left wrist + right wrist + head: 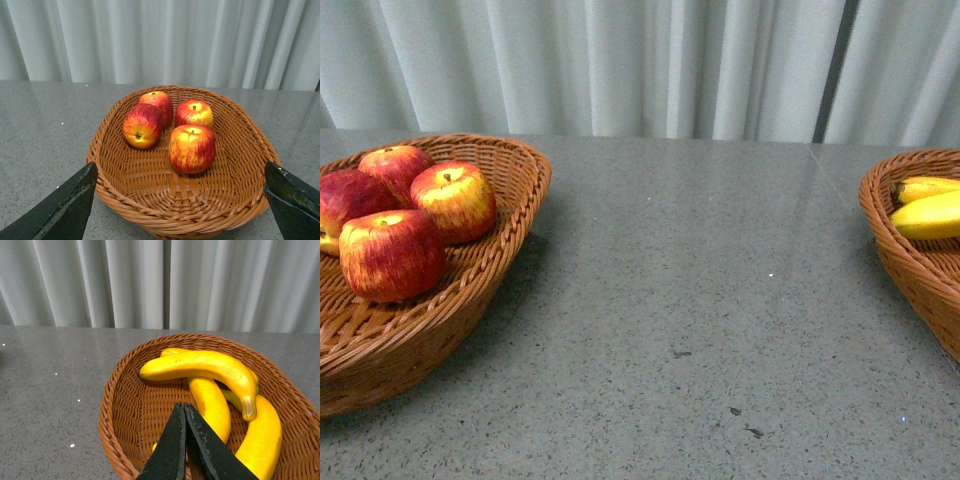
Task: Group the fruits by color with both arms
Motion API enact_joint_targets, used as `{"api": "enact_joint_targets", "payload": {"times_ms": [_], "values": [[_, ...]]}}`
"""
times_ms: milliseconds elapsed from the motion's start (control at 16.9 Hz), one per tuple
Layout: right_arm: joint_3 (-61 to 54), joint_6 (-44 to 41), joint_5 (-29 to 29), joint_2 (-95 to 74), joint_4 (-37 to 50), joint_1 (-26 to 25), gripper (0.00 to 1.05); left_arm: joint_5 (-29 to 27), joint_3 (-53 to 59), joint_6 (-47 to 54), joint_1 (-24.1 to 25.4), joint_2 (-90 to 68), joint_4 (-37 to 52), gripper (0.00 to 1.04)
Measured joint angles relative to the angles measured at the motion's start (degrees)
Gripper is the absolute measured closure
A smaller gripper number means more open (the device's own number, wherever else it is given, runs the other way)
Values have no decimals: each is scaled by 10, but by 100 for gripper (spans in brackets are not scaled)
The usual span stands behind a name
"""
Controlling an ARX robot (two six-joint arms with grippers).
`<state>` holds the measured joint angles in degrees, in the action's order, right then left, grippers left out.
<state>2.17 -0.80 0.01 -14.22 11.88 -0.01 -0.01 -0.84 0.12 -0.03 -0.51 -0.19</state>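
Observation:
Several red apples (392, 252) streaked with yellow lie in a wicker basket (470, 290) at the left of the front view; they also show in the left wrist view (192, 148) in that basket (180, 200). My left gripper (182, 202) is open and empty, its fingers (65, 205) standing either side of the basket's near rim. Yellow bananas (930, 212) lie in a second wicker basket (910, 260) at the right edge. In the right wrist view several bananas (210, 369) fill that basket (115, 415). My right gripper (184, 407) is shut and empty above it. Neither arm shows in the front view.
The grey speckled tabletop (690, 300) stretches between the two baskets. Pale pleated curtains (640, 60) hang behind the table's far edge.

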Motion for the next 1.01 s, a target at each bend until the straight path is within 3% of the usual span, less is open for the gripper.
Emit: {"api": "enact_joint_targets", "payload": {"times_ms": [297,356,771,1008], "values": [[-14,0,0,49,-29,0,103,0,0,0,0,0,0,7],[-14,1,-2,109,-117,0,103,0,0,0,0,0,0,7],[-14,2,0,140,-121,0,102,0,0,0,0,0,0,7],[-14,2,0,140,-121,0,46,0,0,0,0,0,0,7]]}}
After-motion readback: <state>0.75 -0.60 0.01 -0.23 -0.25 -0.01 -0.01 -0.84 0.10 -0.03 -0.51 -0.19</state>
